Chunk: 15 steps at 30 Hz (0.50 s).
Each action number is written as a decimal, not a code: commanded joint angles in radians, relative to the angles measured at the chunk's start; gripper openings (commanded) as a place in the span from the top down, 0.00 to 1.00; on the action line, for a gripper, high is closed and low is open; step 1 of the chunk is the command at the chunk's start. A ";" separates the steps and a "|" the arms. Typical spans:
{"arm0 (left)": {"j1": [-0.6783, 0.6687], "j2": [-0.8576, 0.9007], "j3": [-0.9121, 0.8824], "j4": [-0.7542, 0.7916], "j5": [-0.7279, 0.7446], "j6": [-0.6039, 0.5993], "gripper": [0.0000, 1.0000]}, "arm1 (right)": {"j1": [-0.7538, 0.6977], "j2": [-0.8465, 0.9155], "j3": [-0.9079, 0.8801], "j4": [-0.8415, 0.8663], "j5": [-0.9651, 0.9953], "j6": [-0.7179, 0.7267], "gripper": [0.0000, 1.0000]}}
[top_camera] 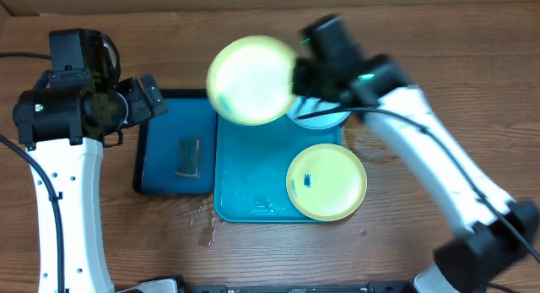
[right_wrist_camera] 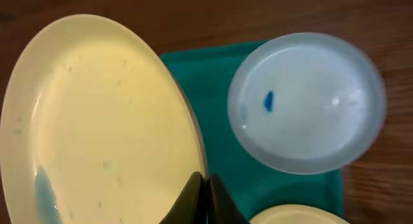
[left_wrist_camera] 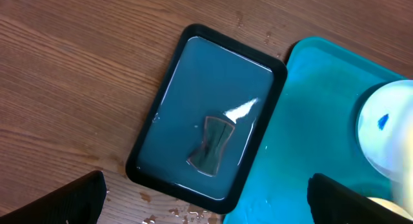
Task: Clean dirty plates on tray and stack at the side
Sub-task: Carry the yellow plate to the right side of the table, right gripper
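Nearest, we see a yellow-green plate [top_camera: 326, 181] with a small blue smear, lying flat at 4 o'clock in the turquoise tray [top_camera: 253, 200] — a wet plastic rectangle with a raised rim and rounded corners. At its 1 o'clock corner rests the light blue plate [right_wrist_camera: 306, 101], likewise smeared. The right gripper [right_wrist_camera: 205, 201] pinches the rim of a second yellow-green plate [top_camera: 251, 80], held aloft at 12 o'clock. At 9 o'clock a dark blue tray [top_camera: 160, 158] holds a small grey piece [top_camera: 188, 158] — above it the left gripper [left_wrist_camera: 206, 192] is spread wide. Droplets [top_camera: 205, 221] spot the wooden table [top_camera: 422, 40].
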<state>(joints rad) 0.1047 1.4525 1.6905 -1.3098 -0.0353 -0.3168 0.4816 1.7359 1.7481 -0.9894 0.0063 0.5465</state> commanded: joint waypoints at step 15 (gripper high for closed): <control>0.000 0.000 0.008 0.001 -0.013 -0.020 0.00 | -0.551 -0.023 -0.055 -0.262 0.045 0.004 0.96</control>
<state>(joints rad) 0.1047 1.4525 1.6905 -1.3098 -0.0357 -0.3168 -0.0334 1.7069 1.7332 -1.2503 0.0391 0.5468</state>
